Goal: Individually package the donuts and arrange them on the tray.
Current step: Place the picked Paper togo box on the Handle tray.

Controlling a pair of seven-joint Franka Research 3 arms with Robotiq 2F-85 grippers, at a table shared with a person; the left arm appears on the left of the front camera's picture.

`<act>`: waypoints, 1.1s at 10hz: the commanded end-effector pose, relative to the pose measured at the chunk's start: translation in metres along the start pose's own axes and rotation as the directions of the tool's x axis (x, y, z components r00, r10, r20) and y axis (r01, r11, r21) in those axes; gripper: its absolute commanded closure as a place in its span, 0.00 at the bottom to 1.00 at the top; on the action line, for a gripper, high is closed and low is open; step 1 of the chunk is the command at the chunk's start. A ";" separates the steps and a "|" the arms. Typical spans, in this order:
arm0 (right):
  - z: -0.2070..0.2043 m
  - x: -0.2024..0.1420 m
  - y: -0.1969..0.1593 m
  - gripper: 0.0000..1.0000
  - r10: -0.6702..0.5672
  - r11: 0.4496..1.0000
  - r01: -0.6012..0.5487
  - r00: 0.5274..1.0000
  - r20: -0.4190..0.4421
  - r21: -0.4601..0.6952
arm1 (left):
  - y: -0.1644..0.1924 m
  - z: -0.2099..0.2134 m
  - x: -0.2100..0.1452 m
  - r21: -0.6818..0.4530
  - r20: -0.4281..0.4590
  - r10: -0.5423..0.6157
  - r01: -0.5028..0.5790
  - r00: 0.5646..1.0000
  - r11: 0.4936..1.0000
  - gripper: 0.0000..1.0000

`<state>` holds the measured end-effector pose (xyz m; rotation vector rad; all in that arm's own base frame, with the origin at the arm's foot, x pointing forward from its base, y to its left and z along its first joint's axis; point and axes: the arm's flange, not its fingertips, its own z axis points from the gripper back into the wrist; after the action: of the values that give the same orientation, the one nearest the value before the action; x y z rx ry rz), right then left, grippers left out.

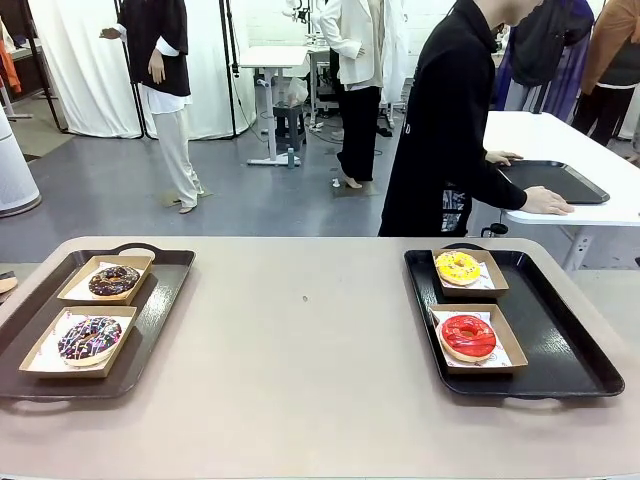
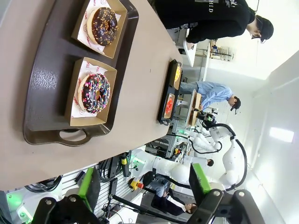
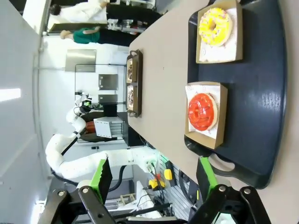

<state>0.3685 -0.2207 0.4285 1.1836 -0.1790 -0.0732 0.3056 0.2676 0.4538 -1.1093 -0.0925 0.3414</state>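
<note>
Four ring donuts, each in a shallow brown cardboard box lined with printed white paper.
Left black tray (image 1: 165, 290), smooth plastic, rounded corners, loop handles: chocolate donut (image 1: 114, 280) with sprinkles, far box; purple donut (image 1: 90, 338), multicoloured sprinkles, near box.
Right black tray (image 1: 570, 340): yellow donut (image 1: 458, 267) far; glossy red donut (image 1: 468, 336) near.
Left gripper (image 2: 142, 189): spread, empty, off the table edge.
Right gripper (image 3: 154, 177): spread, empty.

In the front view, the left tray (image 1: 160, 290) is cut off by the picture's left edge. In the right wrist view, the far tray (image 3: 134, 84) is seen edge-on, and its two donuts (image 3: 130, 97) are too small for their icing to be told.
</note>
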 end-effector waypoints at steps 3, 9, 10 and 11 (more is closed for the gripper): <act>0.011 0.014 -0.006 0.05 -0.104 0.995 0.104 0.982 0.155 0.009 | -0.001 0.002 -0.002 -0.015 0.003 -0.012 0.012 1.000 1.000 0.00; 0.010 -0.002 -0.014 0.05 -0.001 1.000 0.001 1.000 -0.006 0.025 | -0.001 0.002 -0.002 -0.015 0.003 -0.012 0.012 1.000 1.000 0.00; 0.010 -0.002 -0.014 0.05 -0.001 1.000 0.001 1.000 -0.006 0.025 | -0.001 0.002 -0.002 -0.015 0.003 -0.012 0.012 1.000 1.000 0.00; 0.010 -0.002 -0.014 0.05 -0.001 1.000 0.001 1.000 -0.006 0.025 | -0.001 0.002 -0.002 -0.015 0.003 -0.012 0.012 1.000 1.000 0.00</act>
<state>0.3689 -0.2326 0.4207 1.2096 -0.1774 -0.0923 0.3056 0.2675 0.4538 -1.1093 -0.0924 0.3412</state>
